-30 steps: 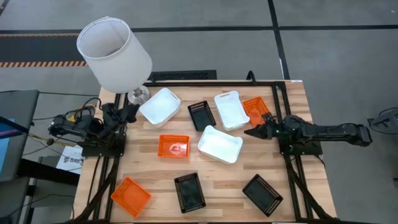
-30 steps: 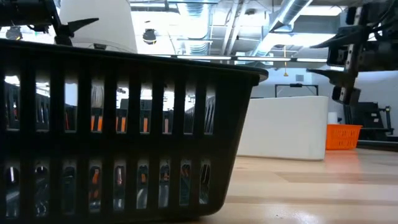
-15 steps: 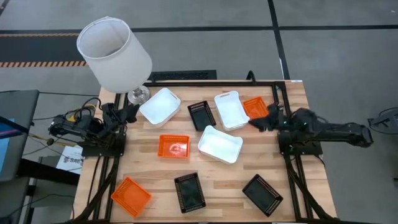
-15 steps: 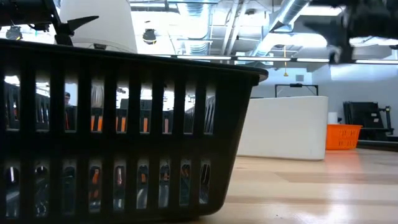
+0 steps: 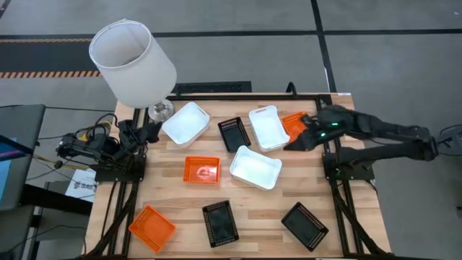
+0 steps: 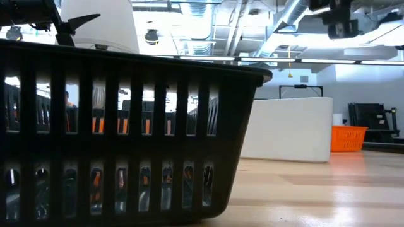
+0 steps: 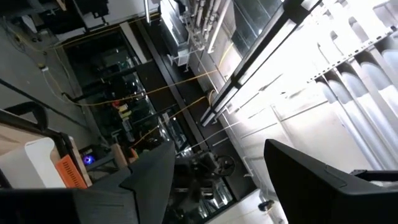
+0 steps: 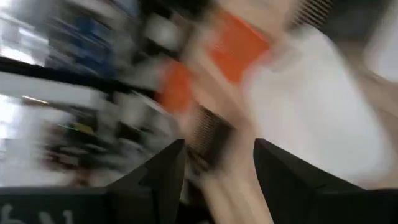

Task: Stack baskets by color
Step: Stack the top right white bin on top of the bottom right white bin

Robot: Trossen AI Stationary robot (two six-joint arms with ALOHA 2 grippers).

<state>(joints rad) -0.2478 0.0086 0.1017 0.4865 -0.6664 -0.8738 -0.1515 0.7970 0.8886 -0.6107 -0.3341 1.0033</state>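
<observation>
Nine baskets lie spread over the table. White ones sit at the back left (image 5: 186, 123), back middle (image 5: 268, 128) and centre (image 5: 255, 167). Orange ones lie at mid-left (image 5: 201, 170), the front left corner (image 5: 151, 227) and the back right (image 5: 292, 123). Black ones are at the back (image 5: 234, 133), front middle (image 5: 220, 222) and front right (image 5: 304, 224). My right gripper (image 5: 299, 139) hangs open and holds nothing (image 8: 217, 149), raised above the back right orange basket, beside the back middle white one. My left gripper (image 5: 148, 131) rests open (image 7: 217, 146) at the table's left edge, pointing upward.
A big white lampshade (image 5: 132, 61) on a glass base stands at the back left corner, close to the left arm. In the low view a black basket (image 6: 126, 132) fills the foreground, with a white basket (image 6: 287, 129) and an orange one (image 6: 348, 139) behind it.
My right arm has lifted and swung toward the back, over the back right orange basket. The left arm and all baskets have stayed where they were.
</observation>
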